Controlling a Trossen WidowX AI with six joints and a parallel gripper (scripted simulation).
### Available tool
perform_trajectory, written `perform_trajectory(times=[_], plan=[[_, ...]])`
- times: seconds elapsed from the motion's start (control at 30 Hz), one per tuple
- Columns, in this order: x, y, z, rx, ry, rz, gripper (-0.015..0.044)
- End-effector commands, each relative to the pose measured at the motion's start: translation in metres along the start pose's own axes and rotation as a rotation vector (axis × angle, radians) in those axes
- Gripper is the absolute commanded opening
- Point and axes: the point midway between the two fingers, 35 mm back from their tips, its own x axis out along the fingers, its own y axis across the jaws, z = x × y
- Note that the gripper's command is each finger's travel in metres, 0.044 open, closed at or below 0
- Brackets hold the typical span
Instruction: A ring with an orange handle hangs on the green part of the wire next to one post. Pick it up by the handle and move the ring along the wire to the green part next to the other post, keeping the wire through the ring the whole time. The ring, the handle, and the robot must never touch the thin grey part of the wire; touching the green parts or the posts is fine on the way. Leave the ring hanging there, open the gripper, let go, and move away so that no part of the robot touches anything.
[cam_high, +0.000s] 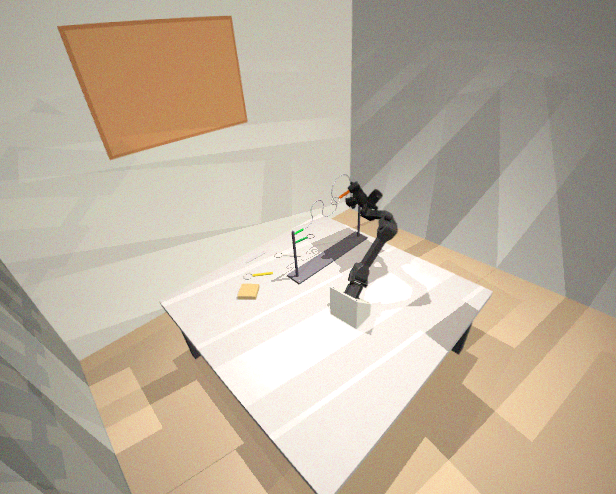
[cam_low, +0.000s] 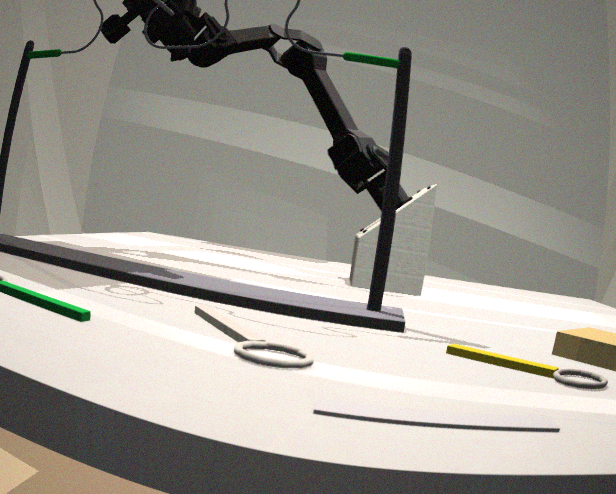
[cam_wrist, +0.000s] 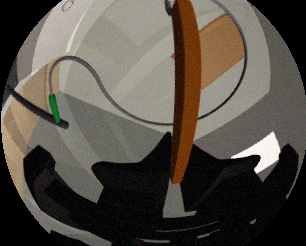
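My gripper (cam_high: 350, 194) (cam_wrist: 171, 134) is shut on the orange handle (cam_high: 343, 194) (cam_wrist: 187, 75), high above the table. The handle stands upright in the wrist view and its ring lies mostly beyond that view's top edge. Whether the ring touches the wire cannot be told. The curved grey wire (cam_low: 185, 47) (cam_wrist: 115, 102) runs between a green part (cam_low: 45, 53) (cam_wrist: 54, 108) at the far post (cam_high: 358, 221) (cam_low: 12, 118) and a green part (cam_high: 299, 231) (cam_low: 371, 59) at the near post (cam_high: 295, 257) (cam_low: 391, 180). The gripper is by the wire's tall loop, nearer the far post.
A dark base bar (cam_low: 257, 303) joins the posts. On the table lie a green handle (cam_low: 43, 301), a grey-handled ring (cam_low: 272, 364), a yellow handle (cam_high: 262, 274) (cam_low: 501, 360) with a ring, a thin strip (cam_low: 437, 426) and a yellow block (cam_high: 248, 291) (cam_low: 586, 349).
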Motion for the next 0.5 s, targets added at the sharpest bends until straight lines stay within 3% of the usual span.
perform_trajectory(times=[0.0, 0.47], plan=[[0.000, 0.007, 0.002, 0.025, -0.002, 0.008, -0.0150], [-0.007, 0.045, 0.005, 0.218, 0.025, 0.120, -0.0150]])
